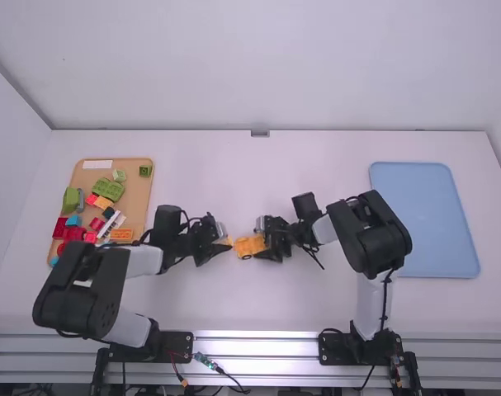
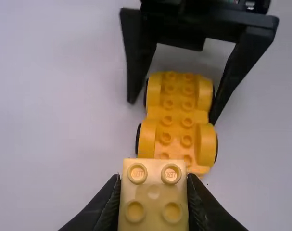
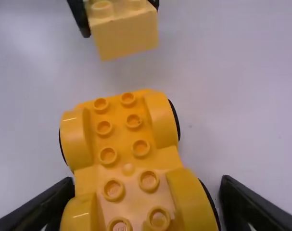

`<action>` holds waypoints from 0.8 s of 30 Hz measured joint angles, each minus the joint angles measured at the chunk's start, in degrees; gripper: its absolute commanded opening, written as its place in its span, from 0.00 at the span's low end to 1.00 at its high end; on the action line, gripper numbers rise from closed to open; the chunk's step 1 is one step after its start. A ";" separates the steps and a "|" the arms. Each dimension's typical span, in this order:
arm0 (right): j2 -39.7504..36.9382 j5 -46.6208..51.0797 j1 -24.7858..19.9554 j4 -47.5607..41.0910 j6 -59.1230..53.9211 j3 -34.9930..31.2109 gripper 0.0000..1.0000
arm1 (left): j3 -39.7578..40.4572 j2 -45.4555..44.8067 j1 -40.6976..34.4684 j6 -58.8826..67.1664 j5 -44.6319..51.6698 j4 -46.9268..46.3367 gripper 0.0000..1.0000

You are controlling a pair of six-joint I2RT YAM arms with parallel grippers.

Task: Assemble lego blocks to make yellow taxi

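my left claw (image 2: 154, 180) pinches a pale yellow block (image 3: 126, 36); my right claw (image 3: 146, 183) is spread, one finger along each long side of the yellow wheeled base (image 3: 119, 139). the base sits on the counter (image 1: 209, 305) between my two arms, its long axis running roughly left to right. the right claw is nearer, already around the base, while the block hangs just off the base's left end. i judge the next move is to bring the block rightward over the studs, square to that axis, and press down.
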 measured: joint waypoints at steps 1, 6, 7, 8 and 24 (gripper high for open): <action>0.02 -0.02 0.00 0.00 0.28 -0.02 0.95 | 0.61 0.02 -0.61 0.11 -0.02 -0.13 0.02; 0.02 -0.20 0.68 0.02 0.02 0.04 0.94 | 2.58 0.02 -1.51 0.61 -0.46 -1.01 0.02; 0.02 -0.20 1.22 0.28 -0.26 0.04 0.86 | 2.80 0.02 -1.51 0.61 -0.37 -1.53 0.02; 0.02 -0.22 1.60 0.42 -0.42 0.04 0.80 | 2.80 0.02 -1.53 0.63 -0.33 -1.73 0.02; 0.02 0.79 1.77 1.51 3.48 0.15 0.51 | 2.80 0.02 -5.79 2.78 -0.55 -2.05 0.02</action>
